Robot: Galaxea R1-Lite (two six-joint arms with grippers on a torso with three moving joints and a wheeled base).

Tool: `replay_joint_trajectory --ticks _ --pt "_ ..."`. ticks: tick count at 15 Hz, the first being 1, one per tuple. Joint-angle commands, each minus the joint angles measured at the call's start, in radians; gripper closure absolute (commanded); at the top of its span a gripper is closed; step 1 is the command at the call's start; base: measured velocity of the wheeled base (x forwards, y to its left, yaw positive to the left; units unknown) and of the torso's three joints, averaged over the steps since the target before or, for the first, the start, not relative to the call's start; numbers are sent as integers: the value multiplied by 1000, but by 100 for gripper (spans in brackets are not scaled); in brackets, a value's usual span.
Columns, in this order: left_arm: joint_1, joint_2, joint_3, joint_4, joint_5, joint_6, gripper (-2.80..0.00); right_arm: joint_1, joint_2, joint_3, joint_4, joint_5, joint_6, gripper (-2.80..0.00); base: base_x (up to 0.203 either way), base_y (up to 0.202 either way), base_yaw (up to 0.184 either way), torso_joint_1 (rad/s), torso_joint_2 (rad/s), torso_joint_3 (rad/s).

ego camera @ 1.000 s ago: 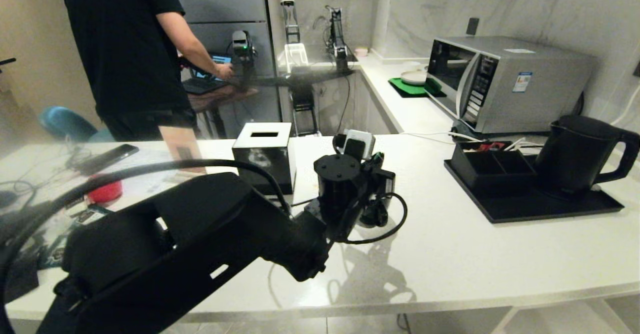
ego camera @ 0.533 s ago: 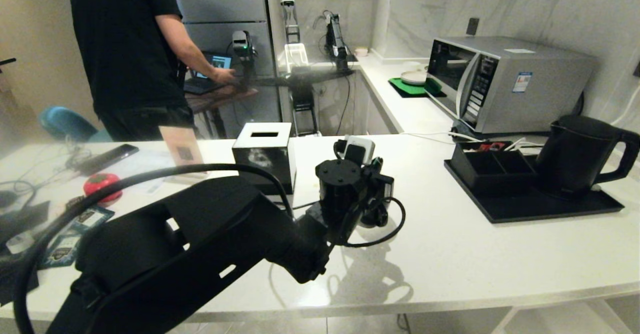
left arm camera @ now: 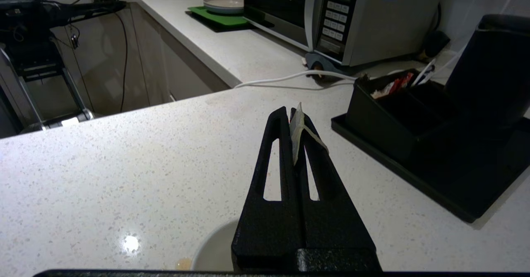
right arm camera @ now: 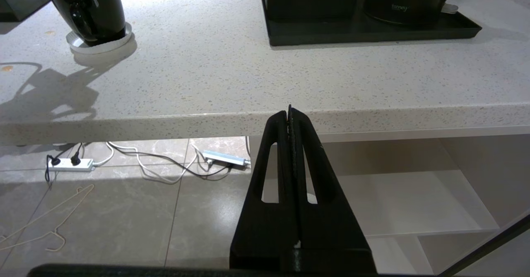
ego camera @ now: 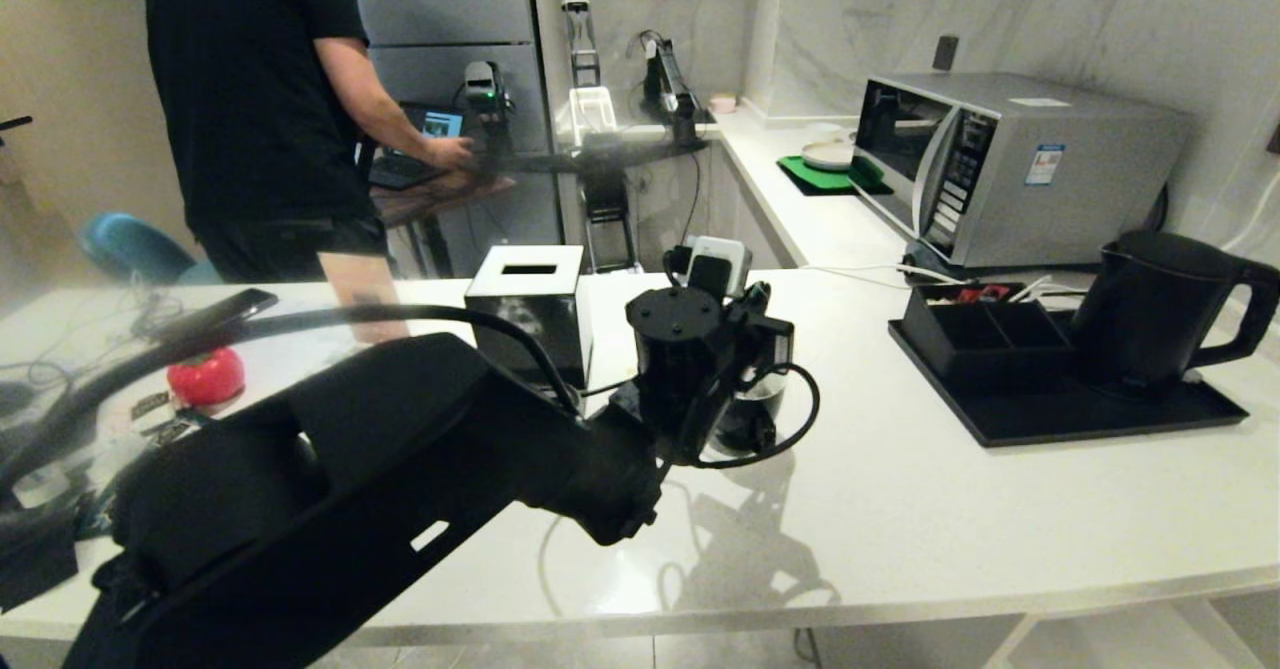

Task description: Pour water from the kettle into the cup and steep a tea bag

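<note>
behind left arm [ego camera: 400, 489], cup [ego camera: 748, 419] half hidden

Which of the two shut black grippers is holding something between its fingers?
The left gripper, above the counter: a pale tea-bag tag is pinched in it. The right gripper, below the counter edge, holds nothing.

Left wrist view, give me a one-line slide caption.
Left gripper shut on a tea bag tag above the cup, kettle on its tray.

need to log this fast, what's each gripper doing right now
Left gripper: shut on the tea bag tag, above the cup.
Right gripper: shut, empty, parked below the counter edge.
</note>
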Motion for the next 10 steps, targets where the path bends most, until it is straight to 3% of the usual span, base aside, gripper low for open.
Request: replay_joint_trajectory --ticks 1,10 --pt "1 -31 -10 5 2 -1 0 0 -2 0 0 0 0 0 0 0 0 0 0 0" --pt "8 -93 -76 93 5 1 0 0 -2 0 0 0 0 0 0 0 0 0 0 0"
